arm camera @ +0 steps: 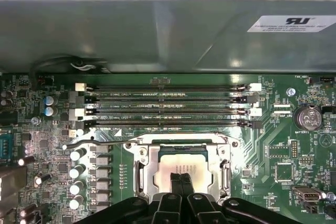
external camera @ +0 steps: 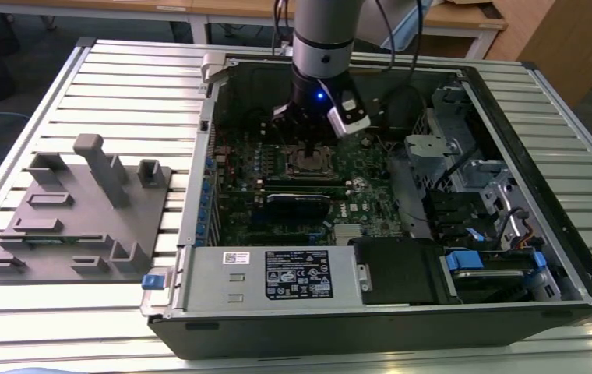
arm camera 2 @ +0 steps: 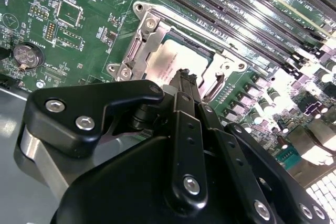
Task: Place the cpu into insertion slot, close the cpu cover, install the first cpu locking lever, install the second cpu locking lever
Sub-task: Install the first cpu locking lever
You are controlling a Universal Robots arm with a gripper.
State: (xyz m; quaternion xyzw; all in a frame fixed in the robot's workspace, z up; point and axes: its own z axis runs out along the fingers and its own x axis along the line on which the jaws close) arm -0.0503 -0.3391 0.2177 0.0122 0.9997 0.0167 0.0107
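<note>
Silver-tan cpu (arm camera: pixel 181 164) flat in insertion slot (arm camera: pixel 231 143); cpu cover (arm camera: pixel 145 174) seemingly down.

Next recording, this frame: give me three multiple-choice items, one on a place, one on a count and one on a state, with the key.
1. Where is the hand?
A over the insertion slot
B over the memory slots
C outside the computer case

2. How many long black memory slots run side by side?
A two
B four
C six

3. How does the cpu lie?
A flat in the insertion slot, inside the window of the cpu cover
B gripped in mid-air
C on top of the memory slots

Key:
1 A: the exterior view shows the arm reaching into the case, with the fingertips at the slot.
2 B: the first wrist view shows four parallel rows.
3 A: both wrist views show the silvery frame around its metal top.
</note>
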